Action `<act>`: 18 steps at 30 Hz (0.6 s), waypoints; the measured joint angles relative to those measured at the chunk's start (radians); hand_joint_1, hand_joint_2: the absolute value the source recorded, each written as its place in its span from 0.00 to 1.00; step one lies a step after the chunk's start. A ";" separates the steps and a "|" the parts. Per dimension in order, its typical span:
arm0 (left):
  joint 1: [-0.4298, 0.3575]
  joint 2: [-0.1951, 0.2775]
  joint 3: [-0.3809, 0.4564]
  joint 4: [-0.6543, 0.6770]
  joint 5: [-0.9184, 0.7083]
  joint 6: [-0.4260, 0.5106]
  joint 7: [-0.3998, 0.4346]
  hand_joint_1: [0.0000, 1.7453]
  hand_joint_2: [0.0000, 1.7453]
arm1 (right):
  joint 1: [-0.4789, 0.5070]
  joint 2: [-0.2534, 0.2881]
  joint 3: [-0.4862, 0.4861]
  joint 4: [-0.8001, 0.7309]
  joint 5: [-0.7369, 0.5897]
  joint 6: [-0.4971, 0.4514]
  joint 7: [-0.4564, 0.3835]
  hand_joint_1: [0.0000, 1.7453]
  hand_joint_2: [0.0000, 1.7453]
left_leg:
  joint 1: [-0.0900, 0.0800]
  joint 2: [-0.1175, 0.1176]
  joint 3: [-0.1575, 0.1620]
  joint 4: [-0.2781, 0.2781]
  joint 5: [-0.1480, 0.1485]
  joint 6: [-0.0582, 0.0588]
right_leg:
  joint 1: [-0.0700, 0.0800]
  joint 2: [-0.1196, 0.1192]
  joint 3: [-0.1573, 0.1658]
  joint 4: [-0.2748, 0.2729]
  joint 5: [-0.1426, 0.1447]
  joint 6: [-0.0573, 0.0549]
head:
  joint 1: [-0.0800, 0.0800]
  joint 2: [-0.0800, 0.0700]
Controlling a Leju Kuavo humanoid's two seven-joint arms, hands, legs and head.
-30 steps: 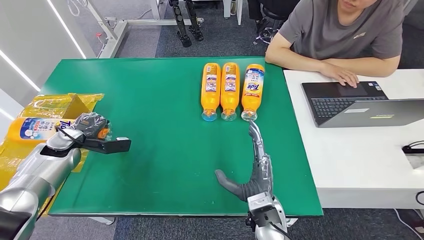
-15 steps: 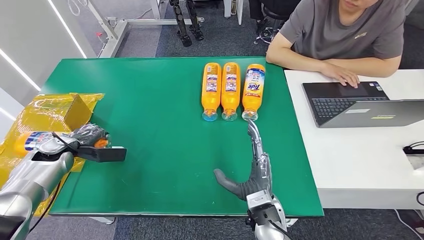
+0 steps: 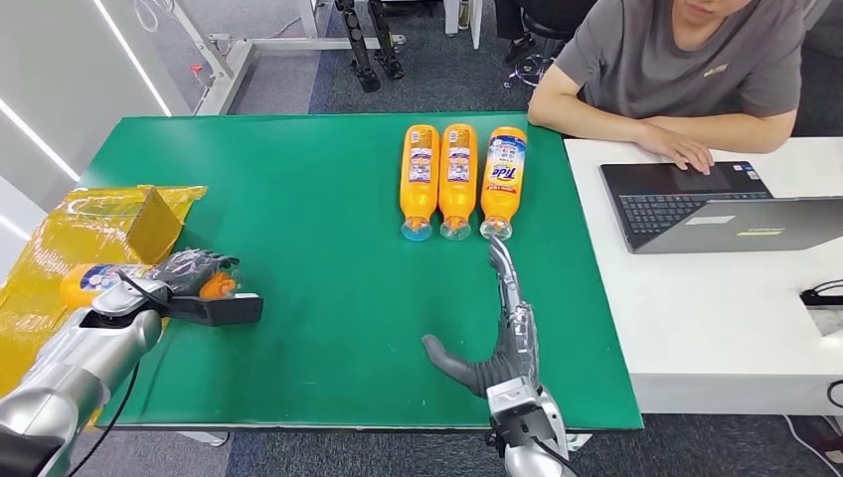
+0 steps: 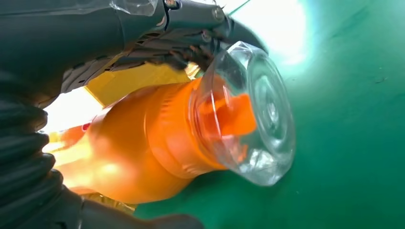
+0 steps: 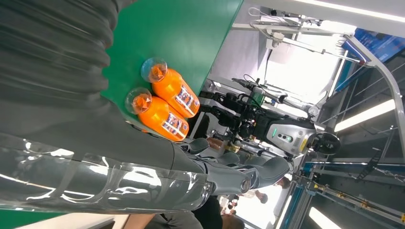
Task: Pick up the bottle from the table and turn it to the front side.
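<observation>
My left hand (image 3: 189, 283) is open around an orange Tide bottle (image 3: 94, 281) at the table's left edge, over the yellow box. Its clear cap (image 4: 258, 112) faces the green table in the left wrist view, with the orange body (image 4: 138, 148) between my opened fingers and thumb. Three more orange bottles (image 3: 457, 179) lie side by side at the far middle of the table, caps toward me; two of them (image 5: 165, 102) appear in the right wrist view. My right hand (image 3: 492, 333) is held open above the table, fingers stretched toward the rightmost bottle (image 3: 503, 179), just short of its cap.
A yellow-taped cardboard box (image 3: 75, 234) lies over the table's left edge. A person (image 3: 686, 70) sits at the far right with a hand on a laptop (image 3: 706, 204) on the white desk (image 3: 736, 328). The green table (image 3: 298, 199) has free room in its middle.
My left hand has lowered and drawn the bottle nearer, turning it so less of the label shows. The right hand has barely moved.
</observation>
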 joint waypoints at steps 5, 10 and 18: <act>0.000 0.001 0.001 0.000 0.002 0.006 0.002 0.00 1.00 | 0.000 0.000 0.000 0.000 0.002 0.000 0.004 0.00 1.00 | 0.000 0.000 0.000 0.000 0.000 0.000 | 0.000 0.000 0.000 0.000 0.000 0.000 | 0.000 0.000; 0.012 0.026 0.021 0.000 0.037 0.059 -0.007 0.00 1.00 | 0.005 0.000 -0.001 -0.001 0.003 0.001 0.007 0.00 1.00 | 0.000 0.001 0.000 0.000 0.000 0.000 | 0.000 0.001 0.000 0.000 0.000 0.000 | 0.000 0.000; 0.072 0.090 0.108 -0.046 0.118 0.174 -0.012 0.00 1.00 | 0.035 0.000 -0.005 -0.017 0.014 -0.002 0.008 0.00 1.00 | 0.000 0.001 0.000 0.000 0.000 0.000 | 0.000 0.001 0.000 0.000 0.000 0.000 | 0.000 0.000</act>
